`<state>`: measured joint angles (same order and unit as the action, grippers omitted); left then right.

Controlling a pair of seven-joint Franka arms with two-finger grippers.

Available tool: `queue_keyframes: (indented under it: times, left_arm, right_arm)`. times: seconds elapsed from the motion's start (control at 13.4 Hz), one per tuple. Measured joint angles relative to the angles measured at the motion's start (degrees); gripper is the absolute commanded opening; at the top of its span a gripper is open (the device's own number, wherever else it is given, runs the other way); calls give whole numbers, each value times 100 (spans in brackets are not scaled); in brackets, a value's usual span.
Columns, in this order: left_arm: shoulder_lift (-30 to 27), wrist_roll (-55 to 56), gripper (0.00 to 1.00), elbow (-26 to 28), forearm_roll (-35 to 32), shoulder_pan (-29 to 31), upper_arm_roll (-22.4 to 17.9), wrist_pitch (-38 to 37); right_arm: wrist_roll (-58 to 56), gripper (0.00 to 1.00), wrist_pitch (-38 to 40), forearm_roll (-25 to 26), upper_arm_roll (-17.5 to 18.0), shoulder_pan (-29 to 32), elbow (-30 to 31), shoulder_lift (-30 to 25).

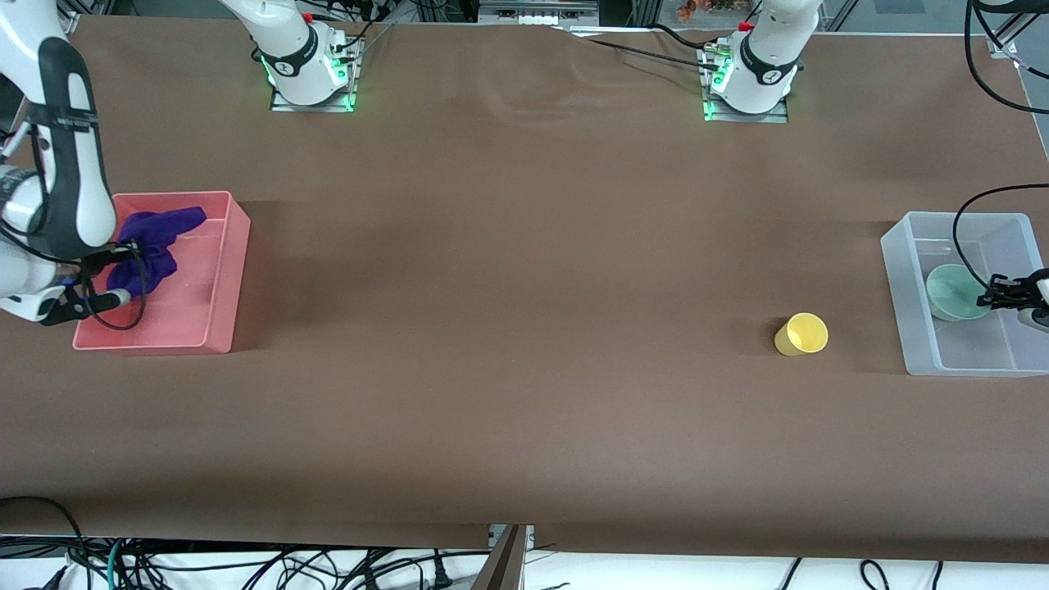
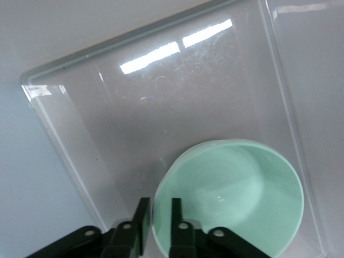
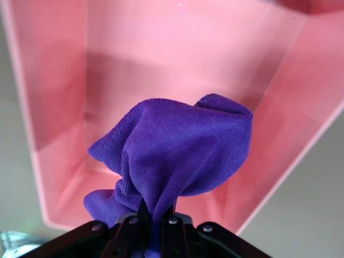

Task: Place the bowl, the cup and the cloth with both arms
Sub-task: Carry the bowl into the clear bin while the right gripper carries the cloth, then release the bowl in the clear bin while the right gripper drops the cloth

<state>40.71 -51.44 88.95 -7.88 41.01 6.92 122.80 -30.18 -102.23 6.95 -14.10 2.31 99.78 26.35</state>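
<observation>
My left gripper (image 1: 987,297) is opening around the rim of the mint-green bowl (image 1: 951,291), inside the clear bin (image 1: 897,279). In the left wrist view one finger of the left gripper (image 2: 159,201) is inside the bowl (image 2: 236,193) and one is outside. I cannot tell whether the bowl rests on the bin floor (image 2: 161,107). My right gripper (image 1: 131,250) is shut on the purple cloth (image 1: 156,238), which hangs over the pink bin (image 1: 238,270). The right wrist view shows the cloth (image 3: 177,150) bunched between the fingers of the right gripper (image 3: 156,209). The yellow cup (image 1: 801,334) is on the table, its mouth showing.
The pink bin (image 3: 161,43) stands at the right arm's end of the table and the clear bin at the left arm's end. The cup is beside the clear bin, toward the table's middle. Brown cloth covers the table (image 1: 508,328).
</observation>
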Motion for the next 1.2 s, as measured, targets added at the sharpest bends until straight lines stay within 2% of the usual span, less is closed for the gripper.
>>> queue_keyframes:
  times: [0.07, 0.22, 0.45, 0.67, 0.82, 0.97, 1.2]
  left_arm:
    - [-9, 0, 100, -56, 0, -1, 21, -24]
    - [-142, 0, 100, -206, 0, -16, 145, -335]
    - [-718, 208, 100, -423, 1, -267, 386, -1242]
    - [-1261, 1339, 100, -533, 4, -858, 575, -2169]
    - [-1355, 2291, 100, -544, 4, -1244, 806, -2388]
    - [-1308, 3191, 100, -501, 4, -1586, 1029, -2431]
    - [-1115, 4157, 100, -433, 1, -2103, 1076, -2390]
  right_arm:
    - [0, 98, -99, 0, -3, 8, 28, 76]
    - [1, 100, -142, 0, -6, 14, 27, 150]
    - [2, 100, -134, -8, -9, 14, -71, 24]
    - [2, 100, 179, -93, 64, 5, -351, -366]
    - [2, 100, 496, -189, 348, -4, -545, -723]
    - [11, 100, 654, -203, 781, -21, -640, -1138]
    - [453, 100, 940, -208, 1517, -36, -712, -1615]
